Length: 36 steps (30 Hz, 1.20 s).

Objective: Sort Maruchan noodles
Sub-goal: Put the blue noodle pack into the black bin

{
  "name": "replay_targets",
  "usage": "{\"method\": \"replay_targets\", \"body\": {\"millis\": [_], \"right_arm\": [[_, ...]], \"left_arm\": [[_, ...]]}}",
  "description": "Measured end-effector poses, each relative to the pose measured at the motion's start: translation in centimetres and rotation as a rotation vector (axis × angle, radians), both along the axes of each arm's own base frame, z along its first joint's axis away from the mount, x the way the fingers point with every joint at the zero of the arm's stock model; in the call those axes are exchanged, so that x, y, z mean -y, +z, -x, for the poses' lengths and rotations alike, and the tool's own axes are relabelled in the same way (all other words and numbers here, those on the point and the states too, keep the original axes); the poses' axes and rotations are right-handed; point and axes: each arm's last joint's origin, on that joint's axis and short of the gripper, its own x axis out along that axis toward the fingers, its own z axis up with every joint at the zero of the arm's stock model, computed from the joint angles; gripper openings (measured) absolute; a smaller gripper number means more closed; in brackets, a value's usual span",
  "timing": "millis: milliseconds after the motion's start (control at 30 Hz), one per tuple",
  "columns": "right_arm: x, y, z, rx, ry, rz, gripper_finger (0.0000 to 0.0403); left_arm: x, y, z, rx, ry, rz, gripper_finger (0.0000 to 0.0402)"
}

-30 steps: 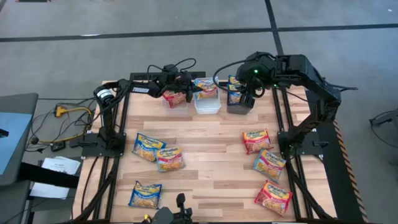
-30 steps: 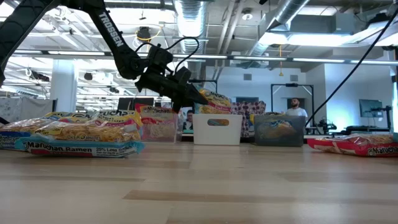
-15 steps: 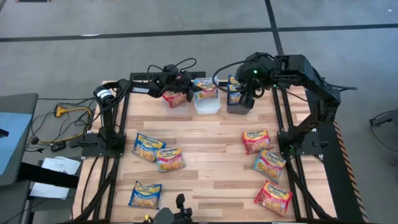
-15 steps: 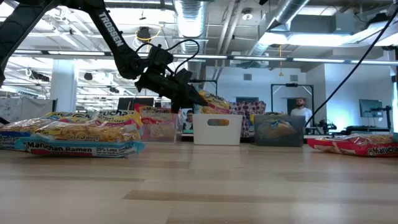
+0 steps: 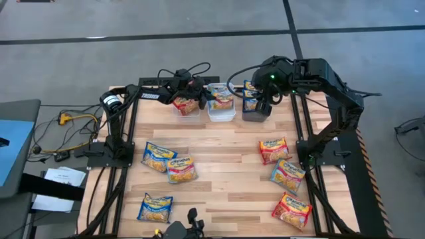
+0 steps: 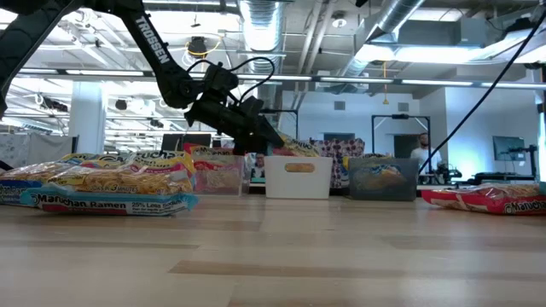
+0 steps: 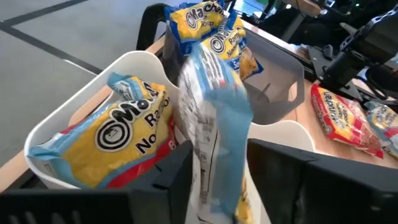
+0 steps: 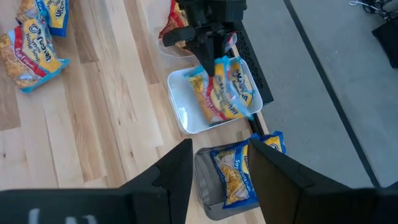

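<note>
Down drops the packet (image 7: 211,124): a moment ago it rode high over the white bin (image 5: 221,111), pinched in the left fingers (image 7: 180,180), and now it slides upright into that bin beside another packet already lying there. Those fingers are spread, the packet loose between them, so the release is done. On the far edge of the worktop (image 5: 219,159) stand three bins: a clear one (image 5: 187,106), the white one, a dark one (image 5: 255,106). The right gripper (image 5: 264,99) hangs over the dark bin, fingers parted and empty. Six packets lie scattered on the worktop, two near the left side, three on the right, one more near the front left. My read: one more sorted, plenty left to fetch.
</note>
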Motion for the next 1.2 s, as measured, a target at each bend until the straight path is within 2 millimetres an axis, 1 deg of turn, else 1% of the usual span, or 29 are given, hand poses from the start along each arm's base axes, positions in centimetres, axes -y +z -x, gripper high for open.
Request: {"method": "replay_targets", "body": {"millis": [200,300,433,667,800,900,1033,1200], "right_arm": [[0.0,0.0,0.0,0.000,0.000,0.000,0.0175],[0.0,0.0,0.0,0.000,0.001,0.000,0.0175],[0.0,0.0,0.0,-0.002,0.001,0.000,0.0175],[-0.1,-0.2,0.3,-0.037,0.001,-0.008,0.0175],[-0.1,-0.3,0.4,-0.052,0.003,-0.016,0.0175],[-0.2,-0.5,0.6,-0.076,-0.004,-0.031,0.0175],[-0.4,-1.0,0.7,-0.088,-0.007,-0.057,0.0175],[-1.0,-2.0,1.5,-0.106,-0.014,-0.094,0.0175]], "left_arm": [[0.1,0.1,0.0,0.009,-0.008,0.029,0.0174],[-0.1,0.1,0.1,0.014,0.003,0.044,0.0182],[-0.2,1.1,0.5,0.032,0.014,0.030,0.0183],[-0.4,4.1,1.6,0.092,0.038,-0.017,0.0183],[-0.1,5.8,2.4,0.111,0.062,0.035,0.0183],[0.3,6.9,3.4,0.072,0.074,0.069,0.0183],[1.5,8.7,5.0,-0.006,0.069,0.075,0.0183],[4.2,11.3,7.0,-0.093,0.025,0.054,0.0183]]}}
